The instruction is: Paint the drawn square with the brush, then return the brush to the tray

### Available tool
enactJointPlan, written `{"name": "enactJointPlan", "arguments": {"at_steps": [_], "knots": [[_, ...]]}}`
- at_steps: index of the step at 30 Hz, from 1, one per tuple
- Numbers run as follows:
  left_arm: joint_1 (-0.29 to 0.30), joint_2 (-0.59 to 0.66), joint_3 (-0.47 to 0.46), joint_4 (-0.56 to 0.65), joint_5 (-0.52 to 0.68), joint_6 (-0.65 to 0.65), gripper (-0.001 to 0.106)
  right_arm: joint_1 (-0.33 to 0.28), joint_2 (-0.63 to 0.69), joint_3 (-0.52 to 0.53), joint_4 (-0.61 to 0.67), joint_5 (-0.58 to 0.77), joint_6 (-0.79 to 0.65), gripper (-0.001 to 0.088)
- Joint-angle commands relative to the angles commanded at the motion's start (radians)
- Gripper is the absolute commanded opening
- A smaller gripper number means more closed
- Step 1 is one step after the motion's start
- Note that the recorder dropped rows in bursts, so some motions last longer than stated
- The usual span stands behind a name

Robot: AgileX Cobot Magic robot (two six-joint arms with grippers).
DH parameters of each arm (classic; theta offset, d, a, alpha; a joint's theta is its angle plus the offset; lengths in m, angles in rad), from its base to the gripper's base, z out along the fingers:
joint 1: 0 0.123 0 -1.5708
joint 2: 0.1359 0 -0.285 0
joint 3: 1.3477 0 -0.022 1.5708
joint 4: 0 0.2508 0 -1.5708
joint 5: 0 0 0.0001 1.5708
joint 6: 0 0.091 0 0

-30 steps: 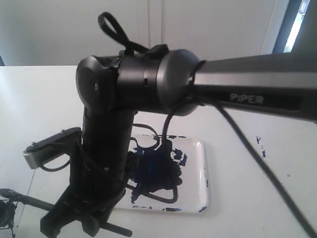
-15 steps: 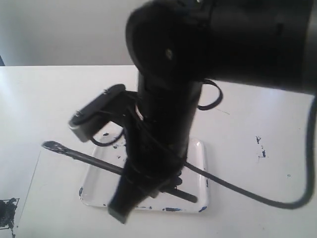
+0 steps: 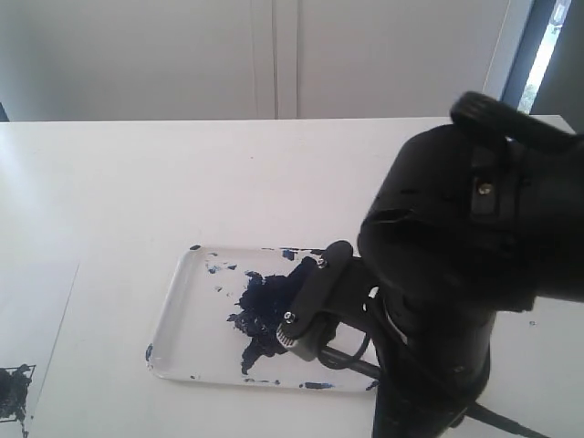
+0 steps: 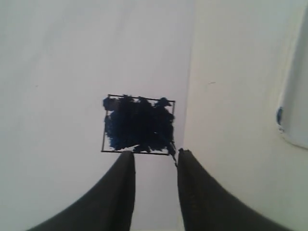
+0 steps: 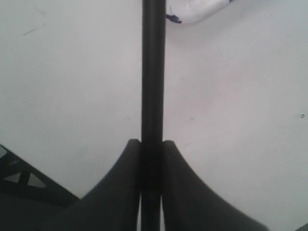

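Observation:
The drawn square [image 4: 138,124], mostly filled with dark blue paint, lies on white paper just beyond my left gripper [image 4: 155,156], which is open and empty. The exterior view shows the square at the bottom left corner [image 3: 14,388]. My right gripper [image 5: 152,144] is shut on the black handle of the brush [image 5: 153,72], which runs toward a corner of the tray [image 5: 202,8]. The bristles are out of view. The white tray [image 3: 178,301] with its dark blotch sits mid-table, left of the right arm [image 3: 456,274].
The white paper sheet [image 3: 27,319] lies left of the tray, its edge close to the square. In the left wrist view the tray's rim [image 4: 294,110] shows beyond the bare table [image 4: 236,72]. The right arm's wrist camera [image 3: 310,315] hangs near the tray's right part.
The right arm has swung from the left, over the paper, across the tray to its right side, carrying the brush. The tray's blotch now shows.

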Motion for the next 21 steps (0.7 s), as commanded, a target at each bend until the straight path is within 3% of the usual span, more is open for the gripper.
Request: {"name": "enactJointPlan", "arguments": {"at_steps": [8,17,21], "knots": [[-0.08,-0.137,0.0,0.002,0.108,0.0,0.029,0.0,-0.014,0.114,-0.052,0.0,0.063,0.0],[-0.082,-0.224,0.0,0.006,0.195,-0.002,0.022,0.0,0.03,0.128,-0.107,0.0,0.109,0.0005],[-0.082,-0.246,0.002,0.006,0.205,-0.002,0.022,0.0,0.06,0.128,-0.102,0.0,0.109,0.0105]]}}
